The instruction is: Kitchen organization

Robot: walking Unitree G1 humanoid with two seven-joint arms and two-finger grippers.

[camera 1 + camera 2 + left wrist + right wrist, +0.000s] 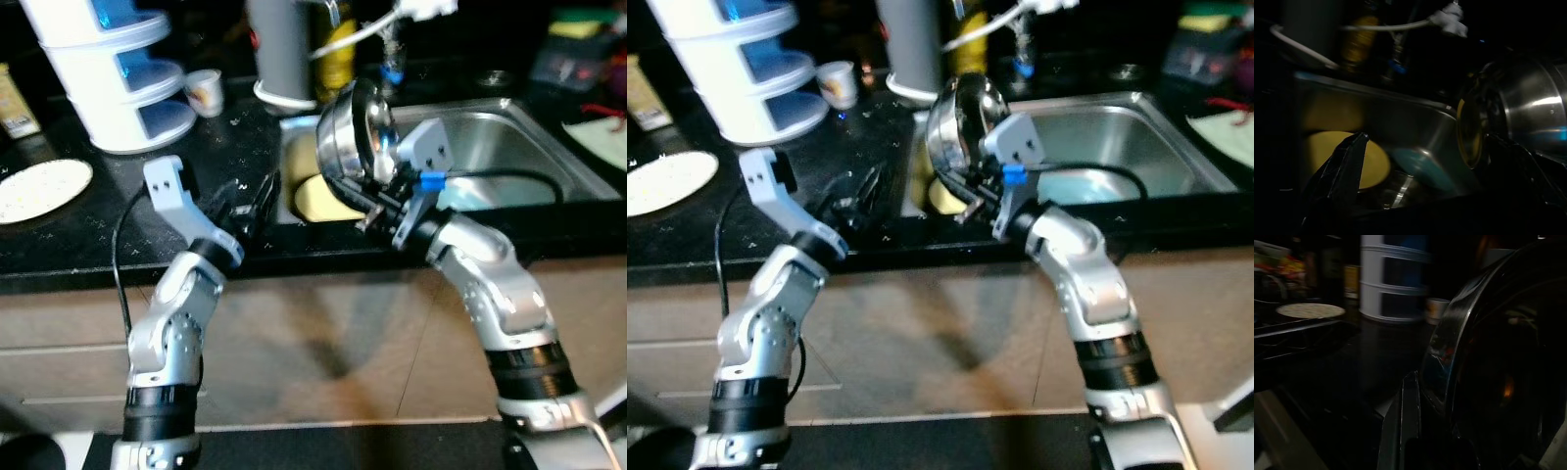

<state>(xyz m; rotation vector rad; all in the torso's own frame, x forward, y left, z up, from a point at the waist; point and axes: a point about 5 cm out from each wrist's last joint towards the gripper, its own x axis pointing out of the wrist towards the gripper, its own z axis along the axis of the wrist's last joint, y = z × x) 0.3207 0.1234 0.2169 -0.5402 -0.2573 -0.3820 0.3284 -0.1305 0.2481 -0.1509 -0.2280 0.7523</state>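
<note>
My right gripper (377, 201) is shut on the rim of a steel bowl (353, 132), holding it tilted on its side above the left end of the sink (519, 122). In the right wrist view one finger (1405, 426) lies against the bowl's rim (1449, 357). A yellow plate (318, 196) and a light blue dish (490, 191) lie in the sink. My left gripper (257, 201) is held above the black counter (127, 225) just left of the sink, open with nothing between its fingers (1344, 166).
A white tiered stand (118, 78), a small cup (204, 91) and a grey cylinder (281, 49) stand at the back of the counter. A speckled white plate (39, 186) lies at far left. The faucet with a white hose (392, 34) hangs behind the bowl.
</note>
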